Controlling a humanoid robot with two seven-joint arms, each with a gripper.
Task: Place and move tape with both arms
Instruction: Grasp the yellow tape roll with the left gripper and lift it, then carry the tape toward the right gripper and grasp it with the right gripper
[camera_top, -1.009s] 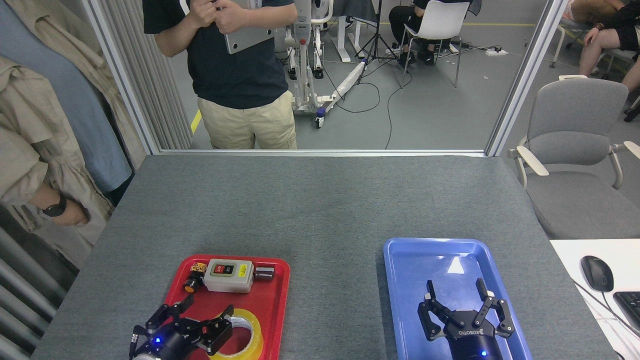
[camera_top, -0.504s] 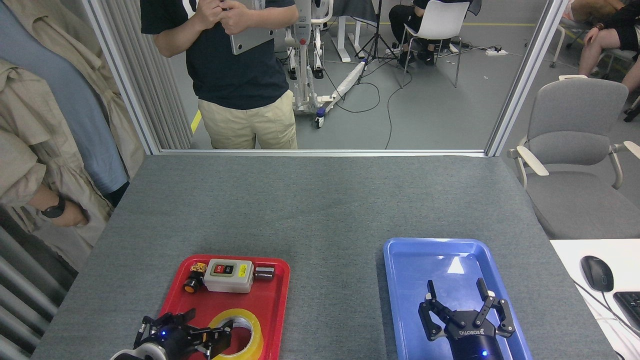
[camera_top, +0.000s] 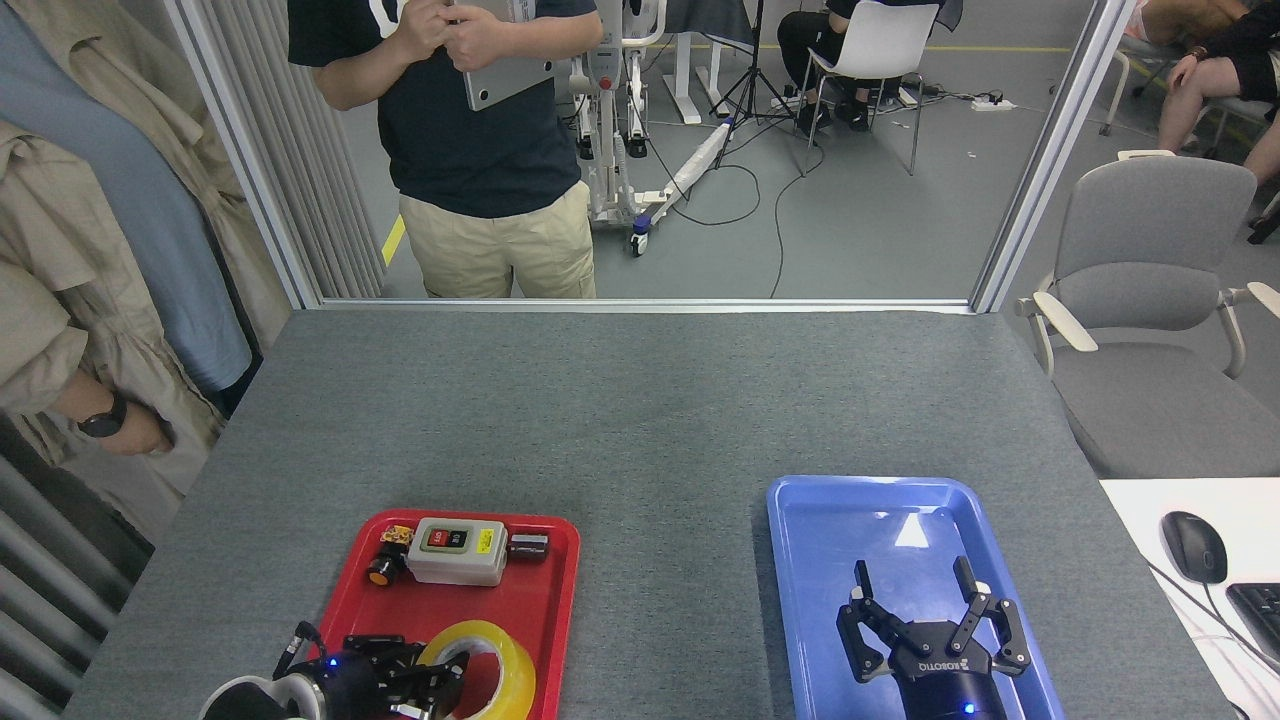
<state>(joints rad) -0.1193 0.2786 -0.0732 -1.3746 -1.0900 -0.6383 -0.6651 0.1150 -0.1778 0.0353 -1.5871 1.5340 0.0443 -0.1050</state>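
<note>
The tape (camera_top: 497, 668), a glossy yellow roll with a white core, lies at the near end of the red tray (camera_top: 545, 610) and looks tipped up on its left side. My left gripper (camera_top: 425, 672) is low at the bottom edge, its dark fingers (camera_top: 450, 668) drawn together on the roll's left wall, one reaching into the core. My right gripper (camera_top: 925, 600) hovers over the blue tray (camera_top: 800, 540) with its fingers spread and nothing between them.
A white switch box (camera_top: 456, 551) with small parts beside it sits at the far end of the red tray. A person stands beyond the table's far edge, another at the left. A grey chair (camera_top: 1150, 300) and a desk with a mouse (camera_top: 1193, 546) are at the right.
My left gripper has dropped lower and its fingers have closed in from wide open onto the tape's left side; the roll shifted slightly right and tipped. The right gripper has stayed still.
</note>
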